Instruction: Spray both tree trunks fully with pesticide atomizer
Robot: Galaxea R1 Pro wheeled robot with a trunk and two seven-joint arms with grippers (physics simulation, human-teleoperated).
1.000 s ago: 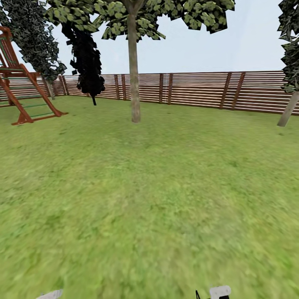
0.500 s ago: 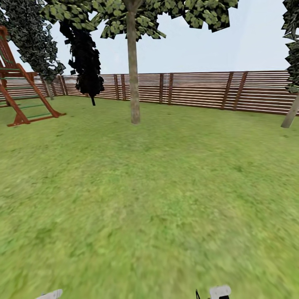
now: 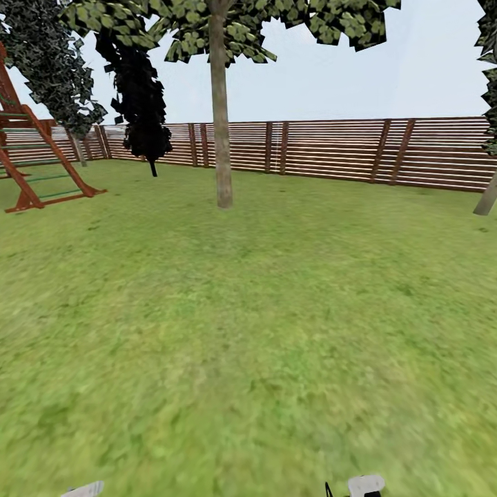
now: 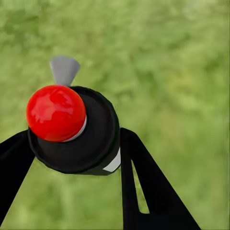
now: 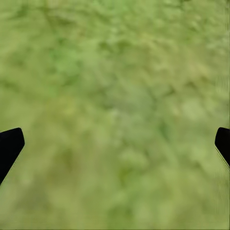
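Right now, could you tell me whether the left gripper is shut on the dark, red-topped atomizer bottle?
Shut on it: the left gripper has its black fingers pressed against both sides of the atomizer bottle.

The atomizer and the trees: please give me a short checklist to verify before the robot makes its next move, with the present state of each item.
1. Pesticide atomizer held between the left gripper fingers: ok.
2. Right gripper open, nothing in it: ok.
3. Nearest tree trunk in sight ahead in the head view: ok.
4. Close enough to that trunk to spray: not ok, a wide stretch of lawn lies between.
5. Second trunk located at the right edge: ok.
6. Pesticide on either trunk: not ok, no white specks visible.
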